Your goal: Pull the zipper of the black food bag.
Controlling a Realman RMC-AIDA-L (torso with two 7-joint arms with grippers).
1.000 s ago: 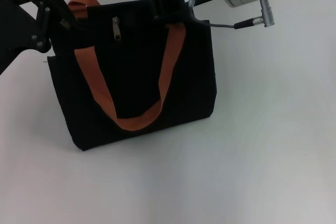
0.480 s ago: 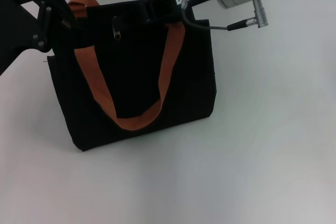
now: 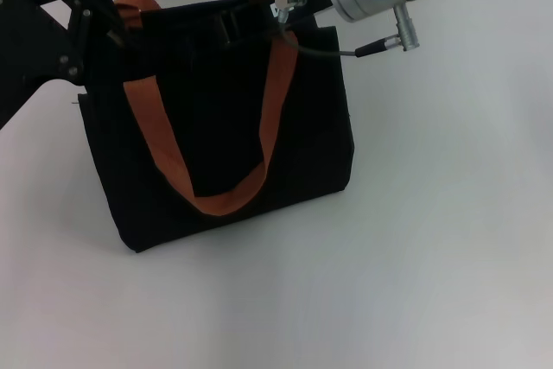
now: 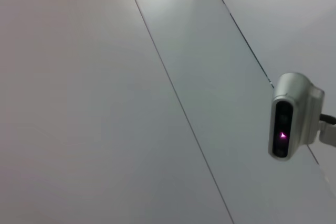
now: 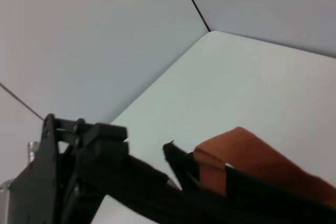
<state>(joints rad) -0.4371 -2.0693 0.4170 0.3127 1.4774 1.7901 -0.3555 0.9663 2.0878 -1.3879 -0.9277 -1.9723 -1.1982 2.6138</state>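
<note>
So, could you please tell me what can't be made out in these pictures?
- Zipper: not visible in the head view, where the right gripper covers the black food bag's top edge.
- Both grippers' finger state: black on black at the bag top.
- Left gripper: the left wrist view shows only walls and a camera.

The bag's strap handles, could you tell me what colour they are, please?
Rust-orange, against the black food bag; the strap handles show best in the head view.
</note>
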